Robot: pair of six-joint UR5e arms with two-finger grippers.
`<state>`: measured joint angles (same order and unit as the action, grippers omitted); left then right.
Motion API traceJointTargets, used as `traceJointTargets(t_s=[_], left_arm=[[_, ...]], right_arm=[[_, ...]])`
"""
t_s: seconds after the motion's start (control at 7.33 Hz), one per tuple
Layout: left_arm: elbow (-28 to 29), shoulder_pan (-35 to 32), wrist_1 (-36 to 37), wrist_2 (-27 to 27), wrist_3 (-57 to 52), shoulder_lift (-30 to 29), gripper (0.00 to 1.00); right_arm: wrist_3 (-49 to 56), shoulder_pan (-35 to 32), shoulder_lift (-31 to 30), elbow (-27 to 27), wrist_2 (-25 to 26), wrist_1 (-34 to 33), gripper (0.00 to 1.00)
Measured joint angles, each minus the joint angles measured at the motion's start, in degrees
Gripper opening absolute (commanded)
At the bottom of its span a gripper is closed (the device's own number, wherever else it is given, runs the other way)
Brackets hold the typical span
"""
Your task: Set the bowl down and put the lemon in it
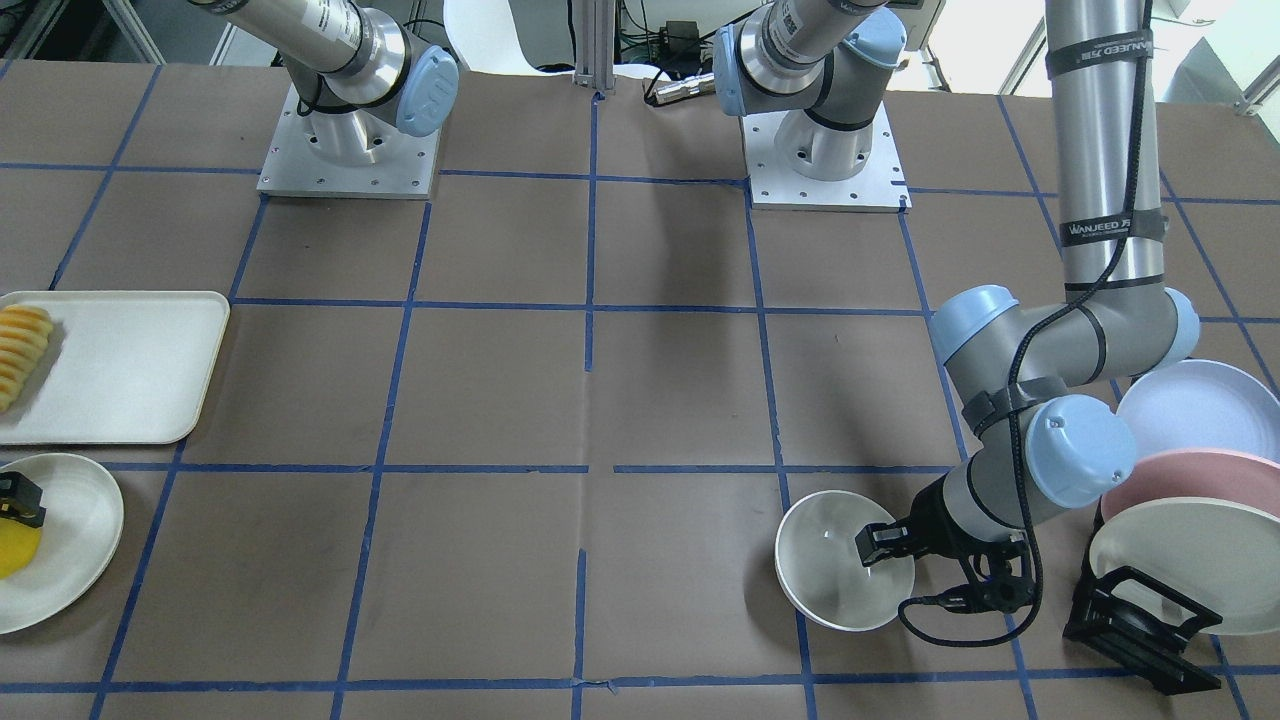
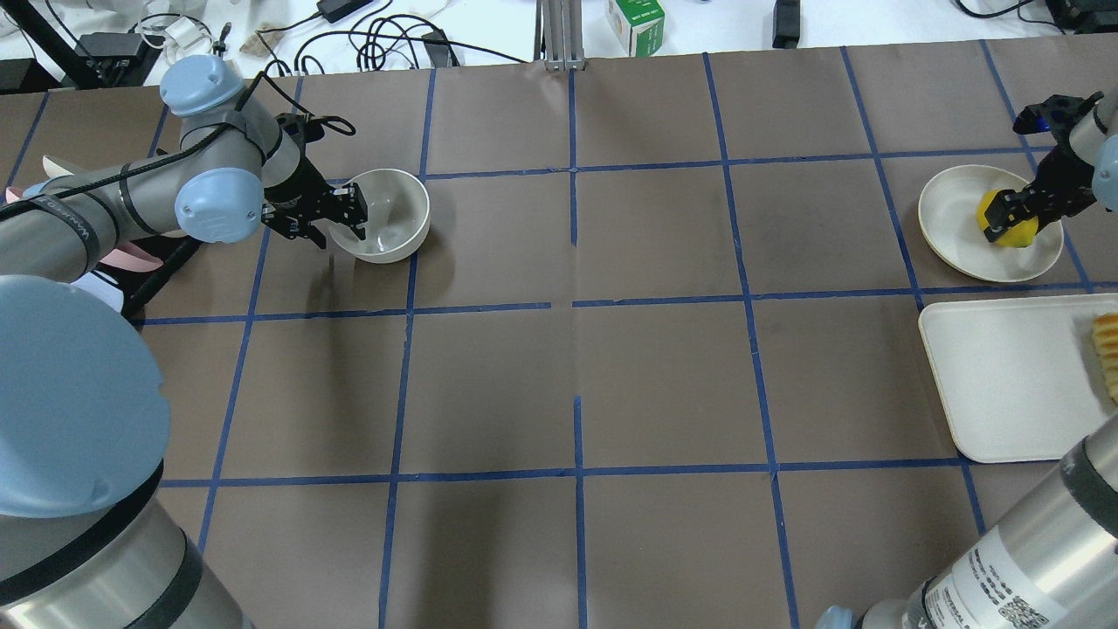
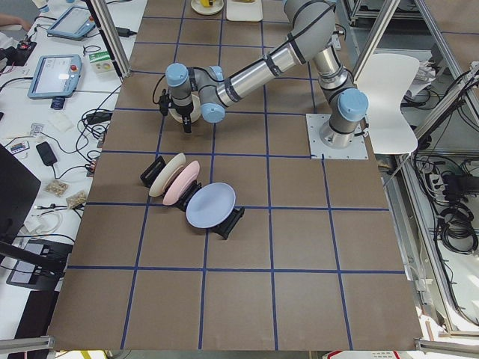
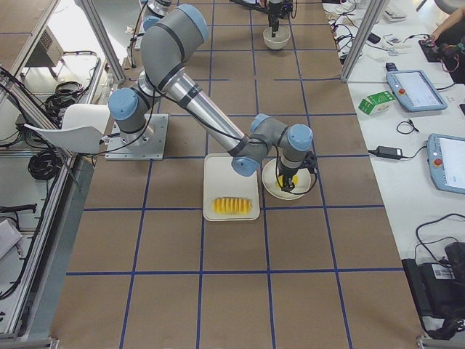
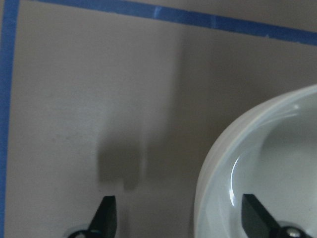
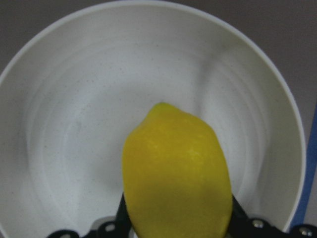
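Dishes (image 1: 1190, 560) in a black rack (image 1: 1140, 630) sit closest to the front camera, at the lower right. Just beside them the bowl (image 1: 825, 575) stands upright on the table (image 1: 500, 400). The left gripper (image 1: 885, 550) reaches over its rim, one finger down inside. Far across, at the lower left, the right gripper (image 1: 20, 497) hangs over a plate (image 1: 75, 540) with the lemon (image 1: 18, 552) under it. A tray (image 1: 120, 370) of slices (image 1: 22, 350) lies just behind that plate.

From overhead, the bowl (image 2: 393, 214) is on the robot's left, toward the table's far edge. The left gripper (image 2: 345, 218) straddles its rim with jaws spread. On the right, the lemon (image 2: 1013, 229) is over the plate (image 2: 952, 210), and the right gripper (image 2: 1004, 218) is clamped on it.

The left side view has the near arm stretched out to the bowl, which its wrist mostly hides. The jaws cannot be judged there.

The right side view shows the near arm bent down over the plate (image 4: 280, 190), a bit of yellow under the gripper. The bowl (image 4: 276, 40) is well apart, at the table's far end.

The left wrist camera shows one finger (image 5: 106, 213) outside over the table and the other (image 5: 252, 208) inside the bowl (image 5: 267, 163). The rim passes between them and touches neither, so the jaws are released.

At the right wrist, the lemon (image 6: 176, 173) fills the gap between the fingers (image 6: 121, 215), which press both its flanks in a grasp. Whether it rests on the plate (image 6: 74, 124) I cannot tell.
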<state>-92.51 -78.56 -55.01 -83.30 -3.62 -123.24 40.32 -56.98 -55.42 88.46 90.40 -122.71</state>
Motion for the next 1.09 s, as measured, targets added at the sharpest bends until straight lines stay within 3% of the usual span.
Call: traceJointTargets(t_s=[0.27,0.68,1.09], left_arm=[[0.3,-0.3,0.0,0.6,0.0,0.2,0.0],[0.9,-3.1,-1.5,0.4,1.0,2.9,0.0],[0.3,-12.3,-3.7,4.0,9.1,6.7,0.0]], right_arm=[[-0.2,-0.1,-2.7,-0.4,0.1,3.7,0.2],[-3.3,-0.8,-15.7,-1.7,0.9,18.8,0.19],[-10.4,-5.3,-27.8,-1.5,1.4,30.1,0.18]])
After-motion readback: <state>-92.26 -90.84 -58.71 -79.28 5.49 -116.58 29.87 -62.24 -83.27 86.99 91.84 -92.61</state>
